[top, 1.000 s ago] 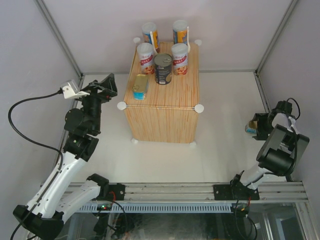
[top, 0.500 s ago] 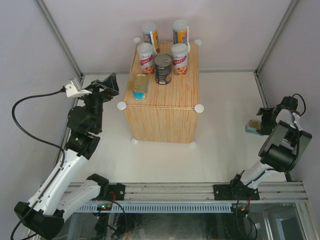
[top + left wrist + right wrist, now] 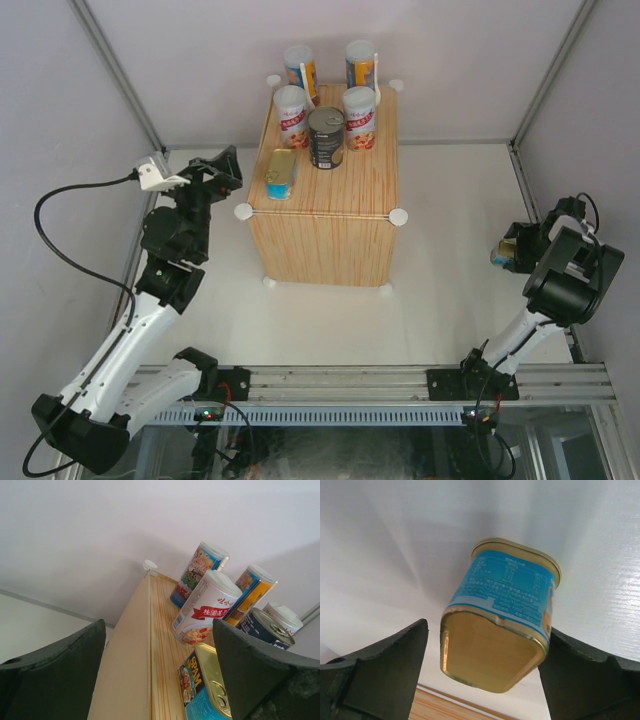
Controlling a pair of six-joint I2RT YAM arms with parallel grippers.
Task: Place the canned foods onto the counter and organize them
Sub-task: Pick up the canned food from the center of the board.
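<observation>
The counter (image 3: 325, 205), a light wood-grain box, stands mid-table. On its top are two tall blue-orange cylinders (image 3: 300, 68) (image 3: 361, 62), two white-red cans (image 3: 291, 112) (image 3: 359, 115), a dark can (image 3: 326, 136) and a flat gold-blue tin (image 3: 281, 172). My left gripper (image 3: 226, 168) hovers open just left of the counter's top edge. In the left wrist view the tin (image 3: 207, 687) and a white-red can (image 3: 205, 607) lie ahead of it. A second gold-blue tin (image 3: 502, 615) lies on the white table at the far right. My right gripper (image 3: 485, 645) straddles it open; its right finger touches the tin and the left one stands apart.
White round knobs (image 3: 243, 211) (image 3: 399, 216) stick out at the counter's corners. White walls with metal posts (image 3: 545, 85) close in the table on three sides. A black cable (image 3: 60, 215) loops beside the left arm. The rail (image 3: 340, 385) with both arm bases runs along the near edge.
The left arm has crept a little towards the counter. The right arm's elbow has swung right and back while its gripper stays round the tin. Both grippers keep the same opening.
</observation>
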